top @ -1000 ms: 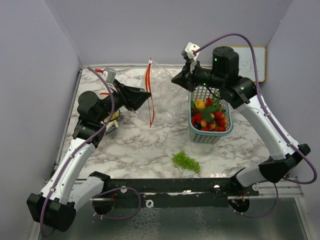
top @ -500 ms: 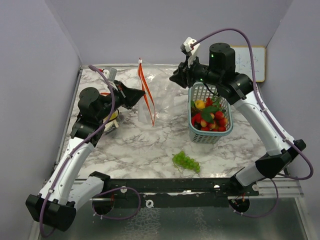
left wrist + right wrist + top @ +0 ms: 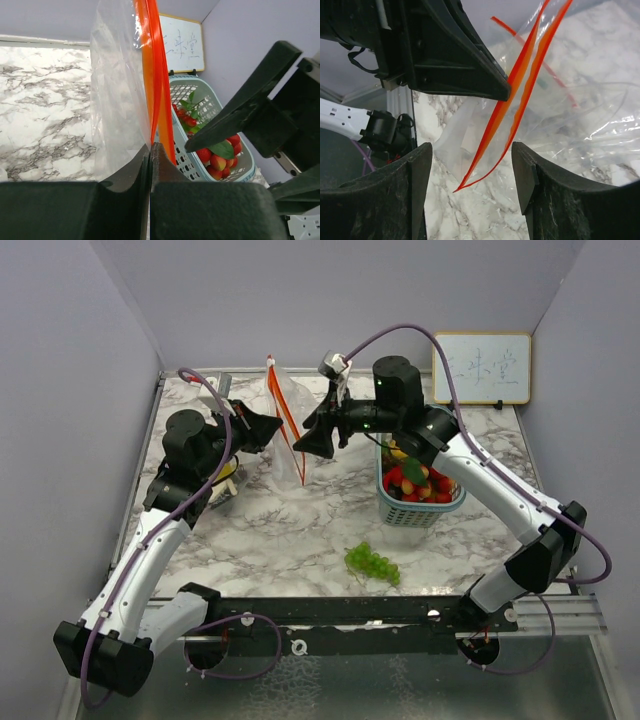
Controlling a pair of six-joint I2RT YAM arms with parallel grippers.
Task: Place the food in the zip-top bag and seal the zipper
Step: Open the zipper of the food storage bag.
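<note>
The zip-top bag (image 3: 288, 445) hangs upright at the back of the table, its orange-red zipper (image 3: 281, 405) running down its near edge. My left gripper (image 3: 277, 428) is shut on the bag's edge by the zipper (image 3: 152, 75), with clear plastic (image 3: 117, 100) rising from its jaws. My right gripper (image 3: 304, 443) stands open just right of it, and the two zipper strips (image 3: 520, 95) hang between its fingers (image 3: 420, 190) without touching them. Most of the food (image 3: 415, 480) lies in the teal basket (image 3: 420, 512). A green grape bunch (image 3: 372, 562) lies on the marble.
A small whiteboard (image 3: 480, 367) leans on the back wall at the right. Something yellow (image 3: 228, 473) sits under the left arm's wrist. The left gripper's body (image 3: 455, 65) is close beside my right fingers. Grey walls close in both sides.
My right gripper has opened and swung left from the basket's far end to the bag's mouth. The left gripper has shut on the bag's edge and drawn it slightly left.
</note>
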